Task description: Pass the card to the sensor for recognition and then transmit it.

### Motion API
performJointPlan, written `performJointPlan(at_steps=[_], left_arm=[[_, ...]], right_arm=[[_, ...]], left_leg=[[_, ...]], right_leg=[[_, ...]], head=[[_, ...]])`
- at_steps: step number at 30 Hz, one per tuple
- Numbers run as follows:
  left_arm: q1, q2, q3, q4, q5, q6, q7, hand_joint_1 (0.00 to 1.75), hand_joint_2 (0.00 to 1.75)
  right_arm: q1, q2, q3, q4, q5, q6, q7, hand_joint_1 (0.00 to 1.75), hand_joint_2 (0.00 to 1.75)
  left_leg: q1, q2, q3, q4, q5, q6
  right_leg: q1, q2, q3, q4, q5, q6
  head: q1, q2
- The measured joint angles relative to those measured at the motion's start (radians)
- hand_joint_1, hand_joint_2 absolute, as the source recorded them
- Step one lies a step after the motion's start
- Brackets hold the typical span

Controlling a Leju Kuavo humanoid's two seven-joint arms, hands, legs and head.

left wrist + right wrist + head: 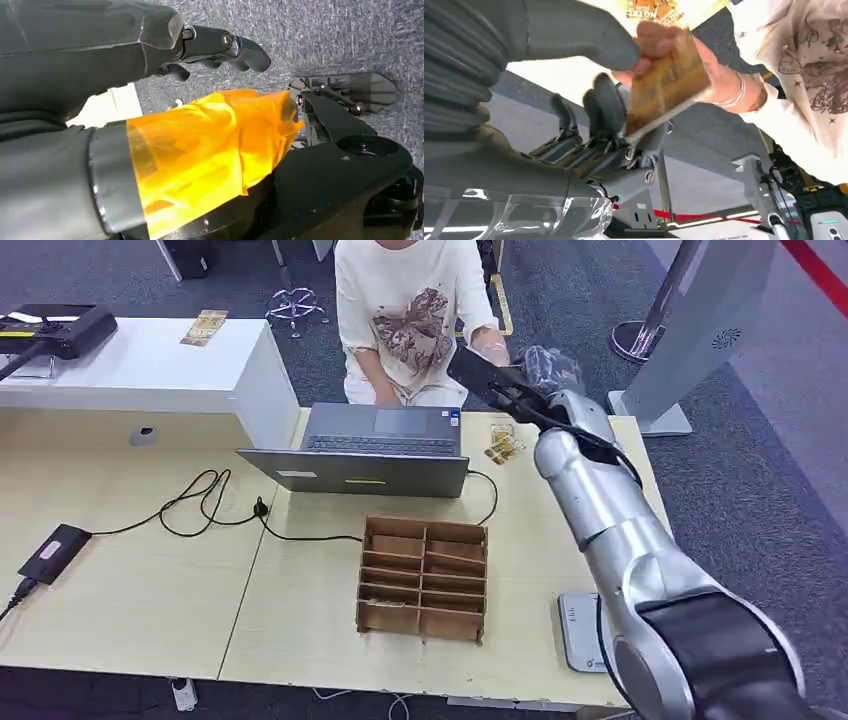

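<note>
My right hand (pixel 497 381) reaches over the table's far edge toward a seated person (pixel 410 310). In the right wrist view a tan card (pixel 669 85), blurred, sits between my thumb (pixel 589 35) and my dark fingers (pixel 609 105). The person's hand (pixel 704 75) grips the card from the other side; my fingers stand apart and do not clamp it. A flat black power adapter with a cable lies at the table's left. My left hand (pixel 100 60) hangs over grey carpet, fingers (pixel 225 47) loosely extended and holding nothing, with orange film (pixel 210 145) around the thumb.
A grey laptop (pixel 385 445) faces the person. A wooden compartment box (pixel 425 578) stands mid-table, a white device (pixel 580 630) near the front right edge. Loose cards (pixel 503 443) lie beside the laptop. A white side counter (pixel 150 365) holds a black device (pixel 60 330) and a card (pixel 205 327).
</note>
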Motion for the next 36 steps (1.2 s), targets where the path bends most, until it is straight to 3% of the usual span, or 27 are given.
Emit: performJointPlan(at_steps=[5, 9, 13, 16, 21, 24, 27, 29, 32, 36], left_arm=[[0.0, 0.0, 0.0, 0.0, 0.003, 0.0, 0.0, 0.0, 0.0], [0.001, 0.0, 0.0, 0.0, 0.008, 0.001, 0.003, 0.0, 0.0], [0.002, 0.0, 0.0, 0.0, 0.01, 0.003, 0.012, 0.0, 0.0], [0.003, 0.0, 0.0, 0.0, 0.015, 0.008, 0.017, 0.0, 0.0], [0.007, -0.001, 0.001, 0.0, 0.021, 0.021, 0.033, 0.0, 0.0], [0.009, -0.002, 0.002, 0.0, 0.029, 0.027, 0.034, 0.0, 0.0], [0.015, -0.002, 0.011, 0.0, 0.04, 0.03, 0.034, 0.0, 0.0], [0.017, -0.002, 0.017, 0.0, 0.05, 0.031, 0.034, 0.0, 0.0], [0.02, -0.003, 0.024, 0.0, 0.058, 0.033, 0.033, 0.0, 0.0], [0.021, -0.005, 0.037, 0.0, 0.063, 0.034, 0.035, 0.0, 0.0]], right_arm=[[0.014, 0.001, -0.017, -0.017, -0.016, -0.054, -0.033, 0.0, 1.75], [0.062, 0.003, -0.036, -0.132, -0.027, -0.098, -0.058, 0.0, 1.75], [0.155, 0.003, -0.043, -0.35, -0.069, -0.125, -0.074, 0.0, 1.75], [0.227, -0.01, -0.045, -0.503, -0.125, -0.195, -0.12, 0.0, 1.75], [0.389, -0.075, -0.03, -0.746, -0.271, -0.337, -0.203, 0.0, 1.75], [0.498, -0.118, -0.011, -0.87, -0.362, -0.377, -0.249, 0.0, 1.75], [0.672, -0.153, 0.012, -1.026, -0.591, -0.338, -0.332, 0.0, 1.75], [0.788, -0.182, 0.026, -1.113, -0.723, -0.27, -0.378, 0.0, 1.75], [0.945, -0.216, 0.028, -1.213, -0.806, -0.202, -0.453, 0.0, 1.75], [1.146, -0.228, 0.014, -1.324, -0.966, 0.011, -0.528, 0.0, 1.75]], left_leg=[[0.0, 0.0, 0.0, 0.0, 0.0, 0.0], [0.0, 0.0, 0.0, 0.0, 0.0, 0.0], [0.0, 0.0, 0.0, 0.0, 0.0, 0.0], [0.0, 0.0, 0.0, 0.0, 0.0, 0.0], [0.0, -0.001, 0.0, 0.0, -0.001, 0.0], [0.0, 0.0, 0.0, 0.0, -0.001, 0.0], [0.0, -0.003, 0.0, 0.0, -0.002, 0.001], [0.0, -0.003, 0.0, 0.0, -0.003, 0.001], [0.0, -0.003, 0.0, -0.001, -0.004, 0.0], [0.0, -0.002, 0.0, -0.001, -0.005, 0.0]], right_leg=[[0.0, 0.0, 0.0, 0.0, 0.0, 0.0], [0.0, 0.0, 0.0, 0.0, 0.0, 0.0], [0.0, 0.0, -0.001, 0.0, 0.0, 0.0], [0.0, 0.0, -0.001, -0.001, 0.0, 0.0], [0.0, -0.001, 0.0, -0.001, 0.0, 0.0], [0.0, -0.001, 0.001, -0.002, -0.001, 0.0], [0.0, -0.003, 0.001, -0.003, -0.002, 0.0], [0.0, -0.003, 0.001, -0.003, -0.002, 0.0], [0.0, -0.003, 0.001, -0.003, -0.004, 0.0], [0.0, -0.003, 0.001, -0.003, -0.005, 0.0]], head=[[0.0, 0.0], [0.0, 0.0], [-0.001, 0.0], [0.0, 0.0], [0.0, 0.0], [0.0, 0.0], [0.0, 0.0], [-0.001, 0.0], [-0.002, 0.0], [-0.001, 0.0]])
